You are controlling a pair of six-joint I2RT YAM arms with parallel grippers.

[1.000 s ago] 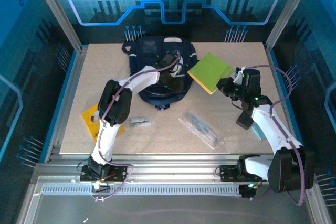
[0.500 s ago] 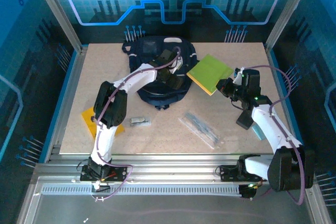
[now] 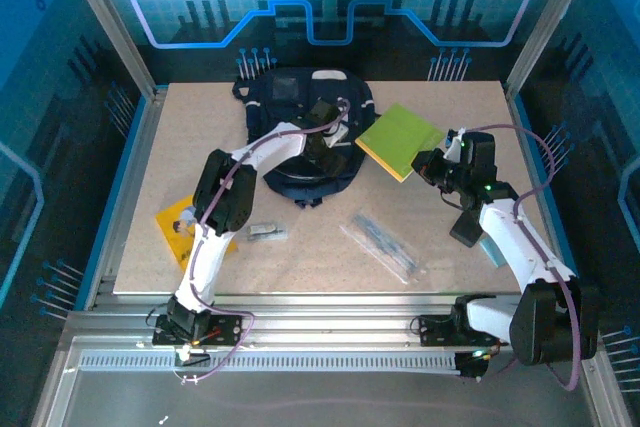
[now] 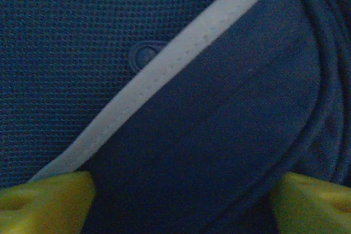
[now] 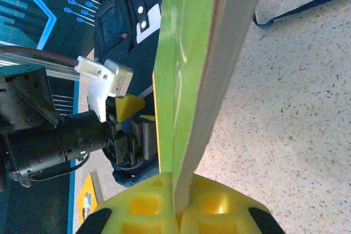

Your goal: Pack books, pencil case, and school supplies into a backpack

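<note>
Two arms show from above: the left arm reaches from a raised elbow across the worktop [image 3: 200, 127], its left gripper [image 3: 322, 142] down on the backpack [image 3: 340, 172], whose contents are hidden. The right arm bends inward, the jaws of the right gripper [image 3: 425, 162] clamped on a corner of the yellow-green book [image 3: 400, 137] beside the backpack, while the yellow book [image 3: 178, 225], pale oblong [image 3: 265, 233] and pencil case [image 3: 385, 247] lie nearer the bases. At the left wrist, yellow fingertips [image 4: 44, 201] stand wide apart, jaws open, with navy fabric and a pale stripe [image 4: 164, 75] between. At the right wrist, the jaws pinch the yellow-green book's edge, with the backpack beyond it.
</note>
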